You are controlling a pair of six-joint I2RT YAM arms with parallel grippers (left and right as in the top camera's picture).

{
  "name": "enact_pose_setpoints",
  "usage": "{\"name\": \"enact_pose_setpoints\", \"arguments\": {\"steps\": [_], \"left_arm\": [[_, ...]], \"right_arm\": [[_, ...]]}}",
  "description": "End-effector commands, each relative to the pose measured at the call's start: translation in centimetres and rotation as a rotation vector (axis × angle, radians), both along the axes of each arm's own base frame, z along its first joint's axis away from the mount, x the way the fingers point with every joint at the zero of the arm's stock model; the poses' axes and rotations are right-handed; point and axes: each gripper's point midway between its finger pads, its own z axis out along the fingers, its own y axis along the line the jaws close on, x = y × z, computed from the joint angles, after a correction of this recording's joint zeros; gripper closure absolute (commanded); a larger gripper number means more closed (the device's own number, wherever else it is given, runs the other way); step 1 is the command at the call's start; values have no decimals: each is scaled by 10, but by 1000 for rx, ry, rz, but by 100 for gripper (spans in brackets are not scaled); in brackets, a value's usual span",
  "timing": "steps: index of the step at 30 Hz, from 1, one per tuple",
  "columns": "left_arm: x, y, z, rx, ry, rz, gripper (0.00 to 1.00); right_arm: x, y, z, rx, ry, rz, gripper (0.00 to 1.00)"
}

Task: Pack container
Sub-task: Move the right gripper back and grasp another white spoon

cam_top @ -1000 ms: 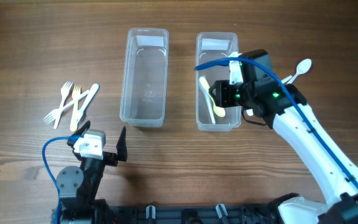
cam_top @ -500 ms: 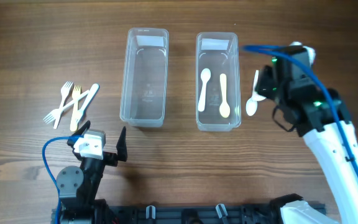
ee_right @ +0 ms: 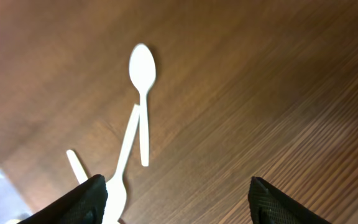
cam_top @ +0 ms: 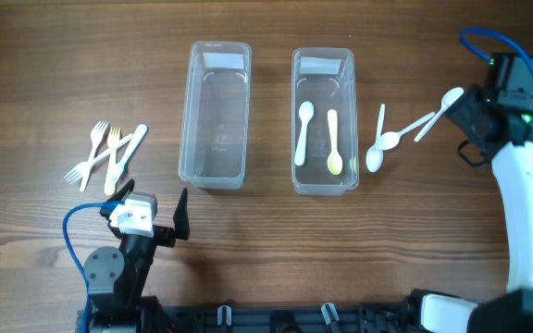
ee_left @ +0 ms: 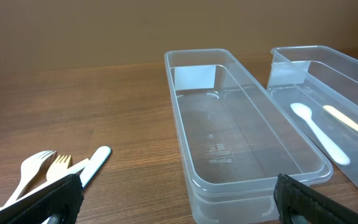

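**A:** Overhead first. Where does the packing stand?

**B:** The right container has a white spoon and a yellow spoon lying side by side along its floor. The left container stands parallel, just beside it.

**A:** Cutlery outside?

**B:** Three loose spoons lie on the table, right of the right container. The nearest one lies just beside its wall. The handles of the other two touch, clearer in the right wrist view. A fork pile with one knife-like piece lies at far left, well apart from the containers.

**A:** Right gripper?

**B:** The right gripper is above the table, just past the outermost spoon. Its wrist view shows the fingers spread wide with mostly bare wood between them.

**A:** Left?

**B:** The left gripper is at the near table edge, facing the left container. Its jaws are fully apart and hold nothing.
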Motion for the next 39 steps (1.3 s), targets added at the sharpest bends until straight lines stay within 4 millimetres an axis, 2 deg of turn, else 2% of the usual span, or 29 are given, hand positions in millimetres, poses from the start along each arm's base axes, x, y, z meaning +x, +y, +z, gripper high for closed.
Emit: {"name": "enact_pose_setpoints", "arguments": {"steps": [1,3,12,15,18,23,25,32,39], "left_arm": [[0,-2,-1,18,-9,-15,0],[0,-2,-1,17,-9,-15,0],[0,-2,-1,17,-9,-15,0],[0,-2,-1,17,-9,-15,0],[0,-2,-1,18,-9,-15,0],[0,-2,-1,17,-9,-15,0],[0,-2,-1,17,-9,-15,0],[0,-2,-1,17,-9,-15,0],[0,-2,-1,17,-9,-15,0]], "right_arm": [[8,1,-23,28,62,8,31],[8,1,-28,31,77,7,32],[8,1,-27,31,75,8,29],[18,4,-23,41,33,27,30],[44,14,-14,70,-66,116,33],[61,3,-10,35,-135,62,36],[66,-2,-19,18,-122,46,36],[76,-14,-95,83,-10,-48,35],[84,-17,-122,91,2,-67,35]]}}
